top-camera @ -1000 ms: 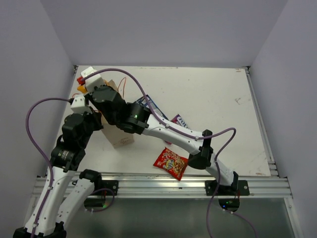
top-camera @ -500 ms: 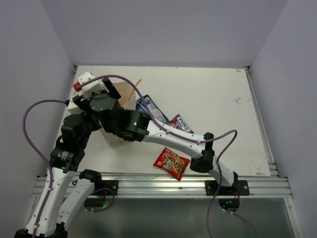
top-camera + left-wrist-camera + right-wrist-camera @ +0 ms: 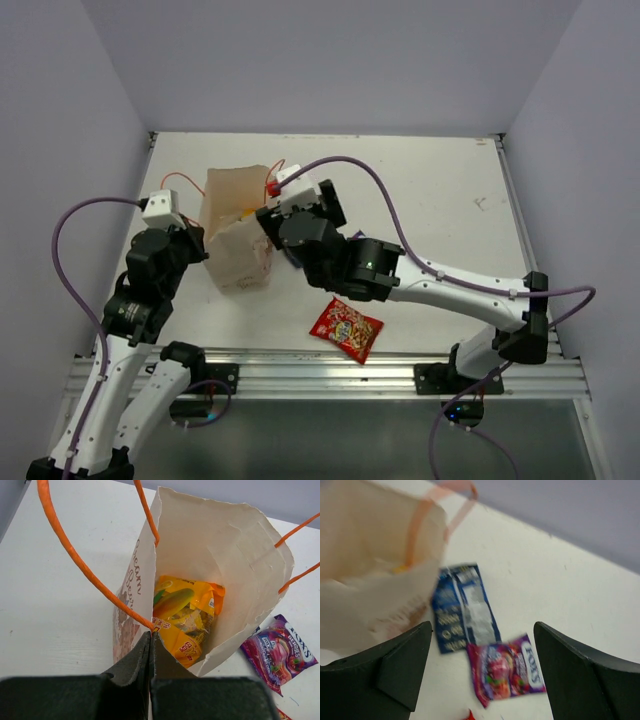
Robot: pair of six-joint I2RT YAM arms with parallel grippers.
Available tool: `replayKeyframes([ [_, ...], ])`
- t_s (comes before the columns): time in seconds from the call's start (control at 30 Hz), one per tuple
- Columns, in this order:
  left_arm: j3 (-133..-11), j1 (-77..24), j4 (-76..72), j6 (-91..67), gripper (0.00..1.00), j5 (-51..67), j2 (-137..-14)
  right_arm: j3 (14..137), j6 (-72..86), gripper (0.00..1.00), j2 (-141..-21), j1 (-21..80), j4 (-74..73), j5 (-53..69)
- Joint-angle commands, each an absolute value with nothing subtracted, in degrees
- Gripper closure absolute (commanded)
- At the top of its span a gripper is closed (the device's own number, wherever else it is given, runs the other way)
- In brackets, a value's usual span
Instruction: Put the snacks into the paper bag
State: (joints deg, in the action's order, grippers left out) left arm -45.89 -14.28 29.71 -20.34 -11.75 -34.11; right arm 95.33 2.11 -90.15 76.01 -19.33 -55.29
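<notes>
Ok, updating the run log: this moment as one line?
left gripper: shut on paper bag rim | right gripper: open, empty | in bag: orange-yellow packet | on table: blue packet, purple packet, red packet

Bright, even light; right wrist view blurs the paper bag (image 3: pixel 370 580).

The top external camera looks down on the whole desk (image 3: pixel 440 200) from high above its near edge, with the paper bag (image 3: pixel 238 245) left of centre. The left wrist camera looks steeply into the paper bag's mouth from close above its rim. The right wrist camera, right of the paper bag, faces obliquely down. All views share the paper bag; both wrist views share the purple-pink packet (image 3: pixel 280 650) beside it.
</notes>
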Motion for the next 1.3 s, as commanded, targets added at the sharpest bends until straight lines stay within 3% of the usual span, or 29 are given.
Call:
replayKeyframes([
  [0.0,-46.05,-14.59,27.68,-19.16,1.00,-10.55,-34.98,79.25,25.27,0.13,-88.16,72.07,-31.72,-54.50],
  [0.27,-46.05,-14.59,27.51,-19.16,1.00,-10.46,-35.68,64.26,42.96,0.20,-89.20,73.91,-35.77,-44.83],
  [0.73,-46.14,-14.59,27.42,-19.07,1.00,-10.46,-36.21,53.44,50.62,0.21,-96.84,76.90,-30.77,-35.69],
  [0.83,-46.14,-14.59,27.51,-19.16,1.00,-10.63,-36.30,52.82,50.98,0.41,-96.95,76.99,-30.23,-35.33],
  [0.97,-46.14,-14.59,27.42,-19.16,1.00,-10.72,-36.39,55.53,49.66,0.82,-95.46,76.99,-34.16,-37.17],
  [1.13,-46.14,-14.59,27.33,-19.16,1.00,-10.55,-36.39,67.47,47.73,0.94,-93.61,79.10,-51.36,-48.82],
  [1.27,-46.14,-14.59,27.16,-19.07,1.00,-10.20,-36.39,88.44,37.67,0.98,-92.37,79.28,-58.19,-58.95],
])
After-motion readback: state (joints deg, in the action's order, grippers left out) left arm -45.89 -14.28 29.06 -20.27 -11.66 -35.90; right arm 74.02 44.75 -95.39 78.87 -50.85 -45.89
